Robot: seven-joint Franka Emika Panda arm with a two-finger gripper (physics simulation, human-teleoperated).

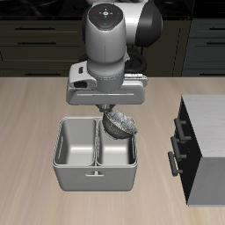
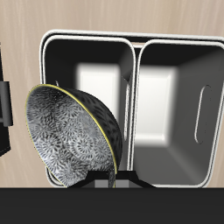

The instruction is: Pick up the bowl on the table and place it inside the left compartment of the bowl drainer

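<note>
table [image 1: 35, 105] beige wood | gripper [image 1: 109, 112] clamps bowl [image 2: 70, 136] rim, speckled grey metal, tilted | above bowl drainer [image 1: 95, 176]

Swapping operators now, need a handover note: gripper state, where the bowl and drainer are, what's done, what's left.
Gripper: shut on the bowl, holding it by the rim, tilted steeply.
Bowl: lifted off the table, hanging over the bowl drainer, above the back edge of one well; nothing in either well.
Dark cabinet stands beside the drainer.
Done: pick-up and carry to the drainer.
Left: confirm it is over the left compartment, lower it in, open, withdraw.
</note>
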